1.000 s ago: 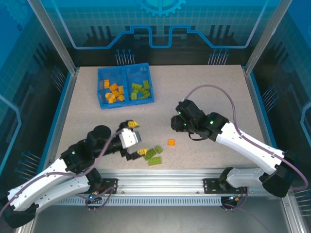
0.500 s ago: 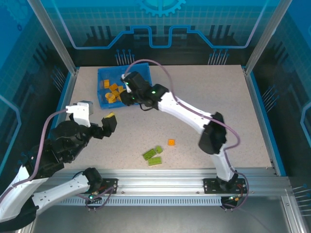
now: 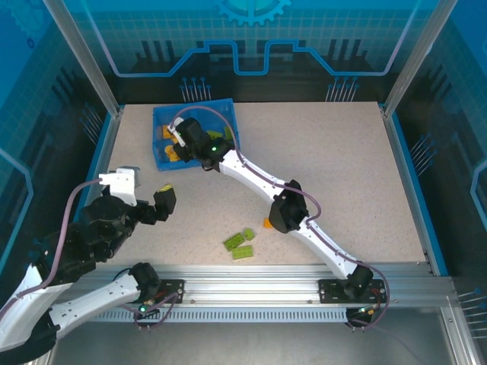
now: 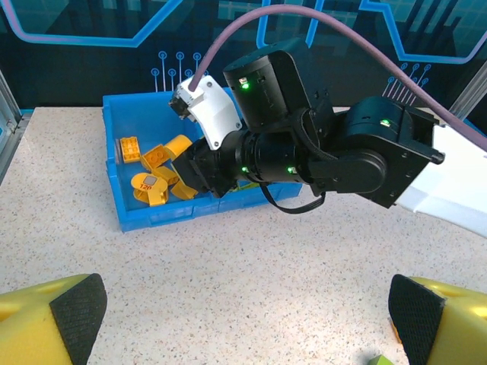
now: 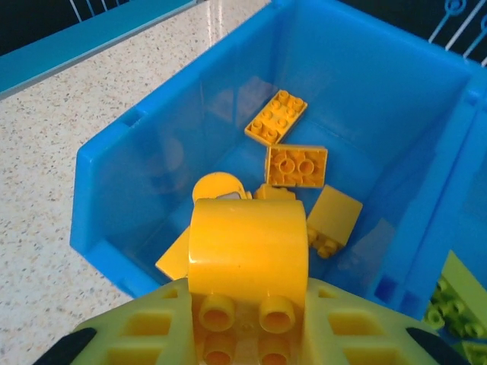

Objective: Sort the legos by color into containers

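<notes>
An orange lego [image 5: 247, 251] is clamped by the right gripper [image 5: 243, 334] above the blue tray [image 5: 114, 163]; left gripper [image 4: 243, 319] jaws are spread wide, empty.

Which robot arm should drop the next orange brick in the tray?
The right one. Its pincer already holds an orange brick above the orange compartment; the left pincer is open, over the table.

One orange lego [image 4: 150, 188] bears a mark, possibly "Y20".
</notes>
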